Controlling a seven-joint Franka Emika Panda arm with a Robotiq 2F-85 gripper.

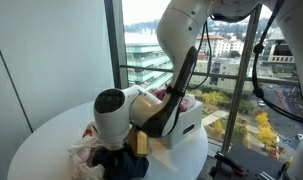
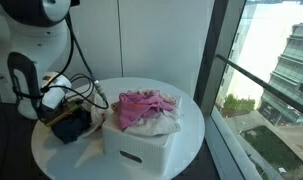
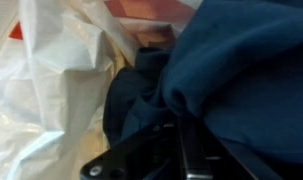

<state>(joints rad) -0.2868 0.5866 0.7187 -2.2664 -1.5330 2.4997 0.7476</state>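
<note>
1. Your gripper (image 3: 183, 150) is pinched shut on the blue cloth (image 3: 241, 70), on the table (image 2: 196, 125) beside the white bin (image 2: 141, 148).
2. Thin pinch: lift fast & you cld lose it.
3. White plastic (image 3: 51, 90) touching it may snag & drag along.

The box (image 2: 136, 150) stands on the table (image 2: 196, 135), between the garment (image 2: 71, 125) and the window (image 2: 271, 60). A pile of cloths (image 2: 143, 108) lies on top of the upturned box. The garment lies on the table just beside the box, under the gripper (image 2: 63, 112). In the wrist view, the bag (image 3: 51, 90) lies left of the garment, touching it.
</note>
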